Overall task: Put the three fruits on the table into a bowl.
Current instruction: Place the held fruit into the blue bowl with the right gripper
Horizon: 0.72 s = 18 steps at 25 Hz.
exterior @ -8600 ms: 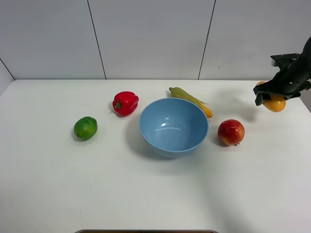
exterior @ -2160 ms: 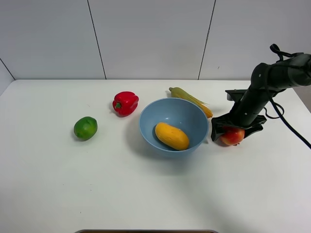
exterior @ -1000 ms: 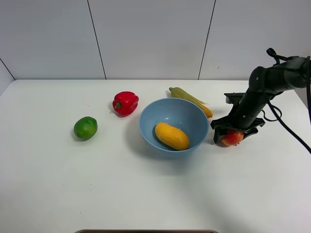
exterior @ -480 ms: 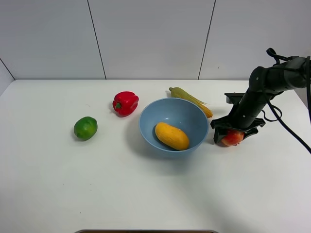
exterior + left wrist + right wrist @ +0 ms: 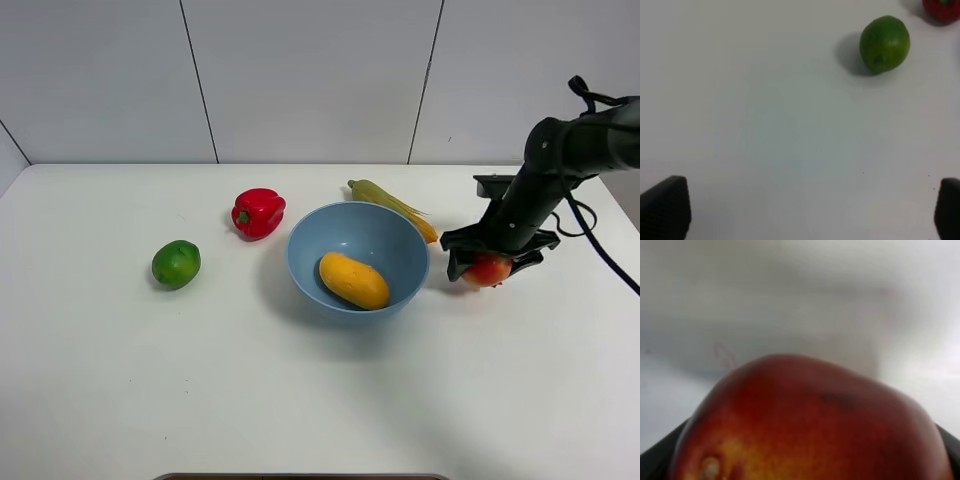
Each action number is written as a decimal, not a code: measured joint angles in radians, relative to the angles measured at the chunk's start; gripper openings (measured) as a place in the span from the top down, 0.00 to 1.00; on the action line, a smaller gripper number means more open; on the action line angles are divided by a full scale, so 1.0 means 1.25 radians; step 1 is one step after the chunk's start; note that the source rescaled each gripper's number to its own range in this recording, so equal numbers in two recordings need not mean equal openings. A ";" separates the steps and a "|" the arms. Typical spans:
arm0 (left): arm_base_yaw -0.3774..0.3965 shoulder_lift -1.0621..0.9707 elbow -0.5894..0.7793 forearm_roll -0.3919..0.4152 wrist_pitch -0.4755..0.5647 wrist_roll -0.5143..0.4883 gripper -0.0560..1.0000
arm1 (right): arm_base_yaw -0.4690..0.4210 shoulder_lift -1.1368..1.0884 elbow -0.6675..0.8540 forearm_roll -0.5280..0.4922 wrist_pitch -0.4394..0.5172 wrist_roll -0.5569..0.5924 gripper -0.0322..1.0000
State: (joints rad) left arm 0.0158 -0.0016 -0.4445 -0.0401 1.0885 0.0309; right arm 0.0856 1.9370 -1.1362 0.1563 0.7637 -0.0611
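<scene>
Change: the apple (image 5: 489,270) has been raised off the counter (image 5: 250,380) since half a second ago, when it sat lower and nearer the surface; the right arm (image 5: 545,180) has been lifted with it. All else is found unmoved.
Right jaws: closed on the apple from above, one dark finger on each side of it. In the right wrist view the apple (image 5: 805,425) fills the lower part of the picture, red with a yellowish patch.
Apple position: held clear of the counter, just beside the bowl (image 5: 360,228) on its right in the high view, outside the rim. A soft shadow is cast on the surface beneath it.
Left jaws: set wide; only two dark tips are seen, at opposite lower corners of the left wrist view, with nothing between them.
Mango (image 5: 353,280): lying inside the bowl, on its floor.
Lime (image 5: 176,263): resting on the counter, well apart from the bowl on the left side; also recorded in the left wrist view (image 5: 885,44), ahead of the left jaws and untouched.
Other items: a red pepper (image 5: 258,212) near the bowl's far left rim; a corn cob (image 5: 385,199) behind the bowl, its tip visible past the rim.
Counter: plain white, matte, with rounded far corners.
Room: a pale grey panelled wall (image 5: 300,80) behind, divided by thin dark seams. A black cable (image 5: 600,260) is seen trailing from the right arm.
</scene>
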 joint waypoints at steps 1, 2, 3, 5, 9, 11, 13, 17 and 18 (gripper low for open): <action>0.000 0.000 0.000 0.000 0.000 0.000 0.00 | 0.000 -0.021 0.000 -0.013 0.008 0.014 0.72; 0.000 0.000 0.000 0.000 0.000 0.000 0.00 | 0.000 -0.043 0.000 -0.027 0.017 0.030 0.72; 0.000 0.000 0.000 0.000 0.000 0.000 0.00 | 0.000 -0.061 0.000 -0.040 0.025 0.039 0.72; 0.000 0.000 0.000 0.000 0.000 0.000 0.00 | 0.000 -0.107 0.000 -0.050 0.036 0.049 0.72; 0.000 0.000 0.000 0.000 0.000 0.000 0.00 | 0.001 -0.164 -0.023 -0.028 0.063 0.037 0.72; 0.000 0.000 0.000 0.000 0.000 0.000 0.00 | 0.009 -0.168 -0.056 -0.009 0.086 0.015 0.72; 0.000 0.000 0.000 0.000 0.000 0.000 0.00 | 0.028 -0.168 -0.095 0.009 0.098 -0.003 0.72; 0.000 0.000 0.000 0.000 0.000 0.000 0.00 | 0.085 -0.163 -0.159 0.020 0.098 -0.015 0.72; 0.000 0.000 0.000 0.000 0.000 0.000 0.00 | 0.101 -0.158 -0.175 0.021 0.098 -0.015 0.72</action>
State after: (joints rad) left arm 0.0158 -0.0016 -0.4445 -0.0401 1.0885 0.0309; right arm 0.2115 1.7394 -1.3555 0.1826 0.8868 -0.0802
